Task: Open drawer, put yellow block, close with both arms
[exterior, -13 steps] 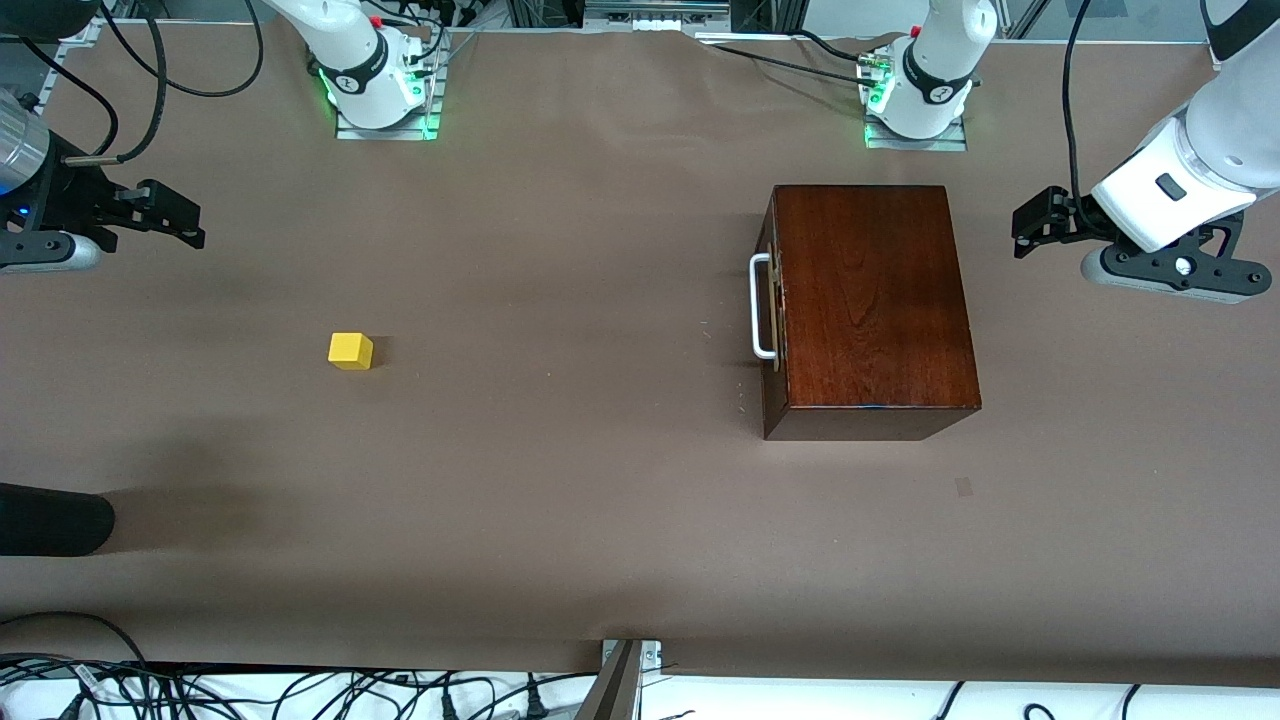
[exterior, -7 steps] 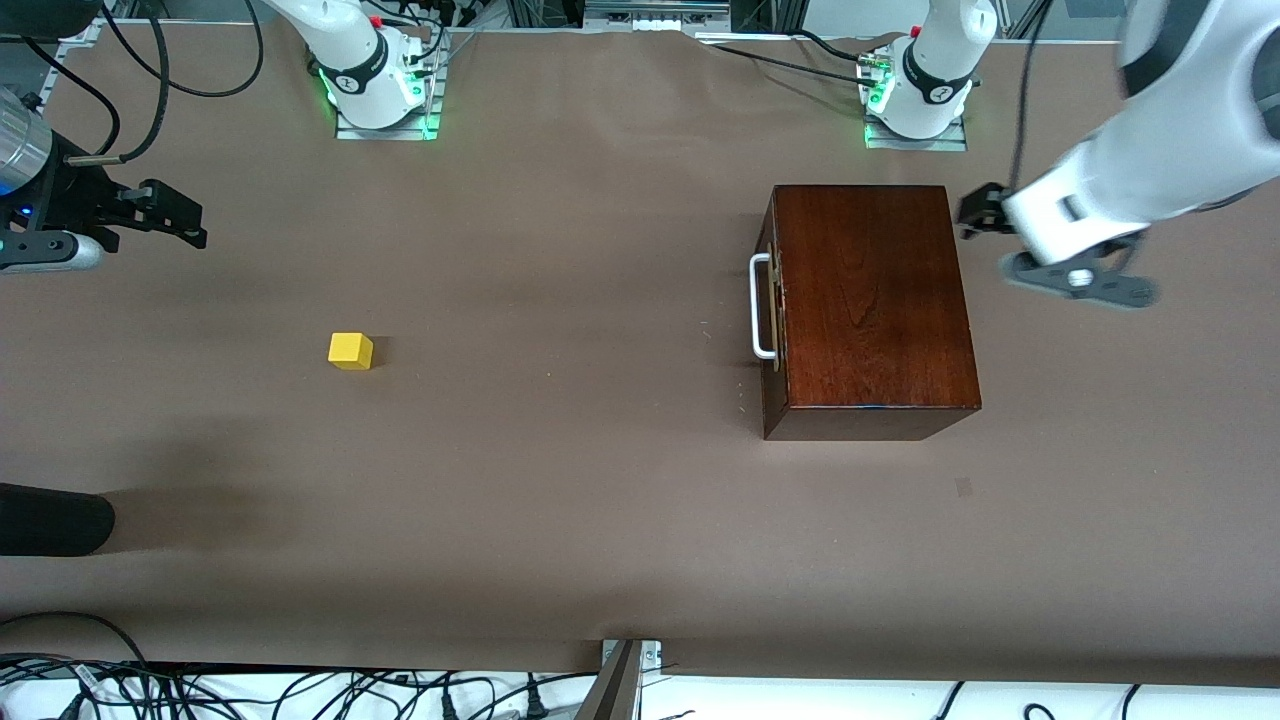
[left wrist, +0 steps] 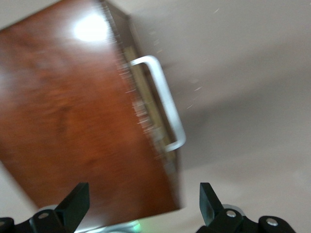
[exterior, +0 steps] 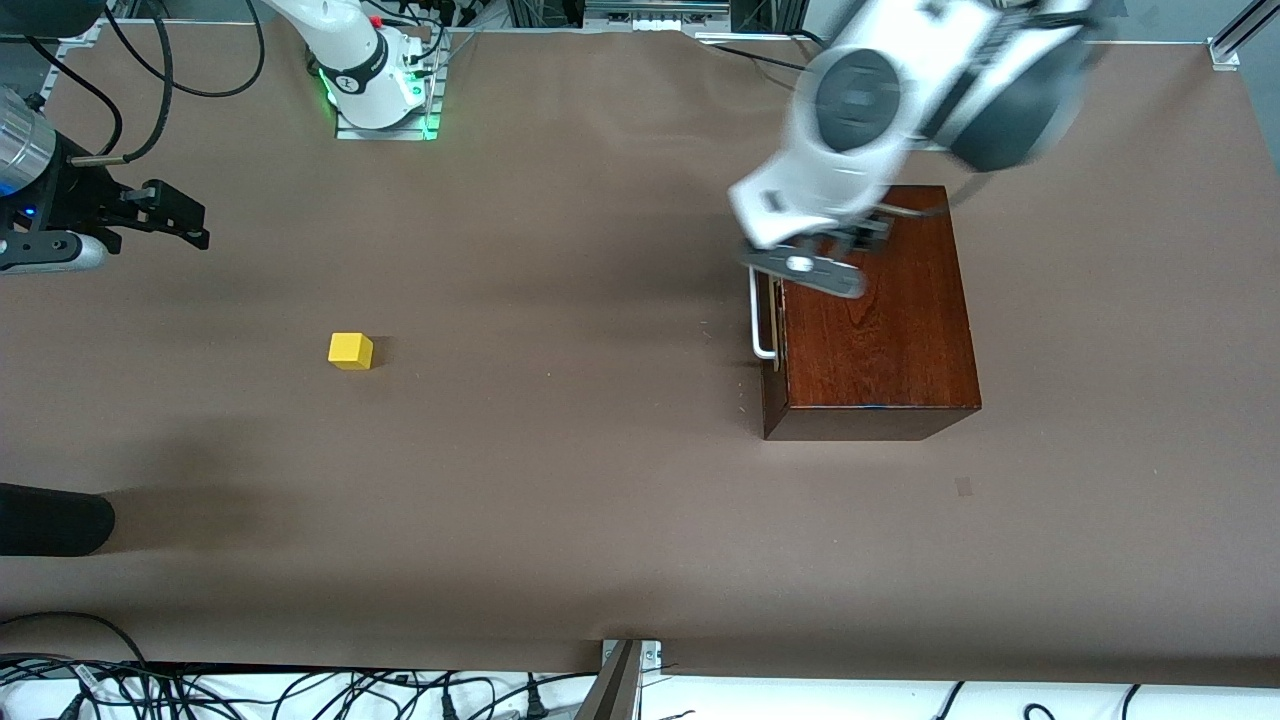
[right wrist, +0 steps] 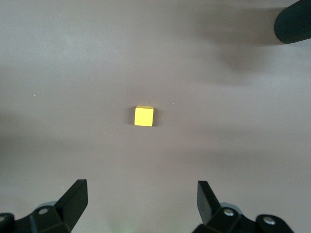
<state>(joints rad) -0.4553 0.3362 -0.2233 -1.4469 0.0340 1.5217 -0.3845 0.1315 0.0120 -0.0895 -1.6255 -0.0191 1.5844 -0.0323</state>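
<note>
The dark reddish-brown wooden box stands at the left arm's end of the table. Its drawer is shut, and the white bar handle faces the right arm's end. My left gripper is open and empty, up in the air over the box's top near the handle edge. The left wrist view shows the box and the handle below its open fingers. The yellow block lies alone on the table toward the right arm's end. My right gripper is open and empty, and its wrist view shows the block ahead of it.
A black rounded object lies at the right arm's end, nearer the front camera than the block, and also shows in the right wrist view. Cables run along the table's near edge. The right arm's green-lit base stands at the table's top edge.
My left arm has swung from the left arm's end of the table to over the wooden box. The right arm, the block and the box have not moved.
</note>
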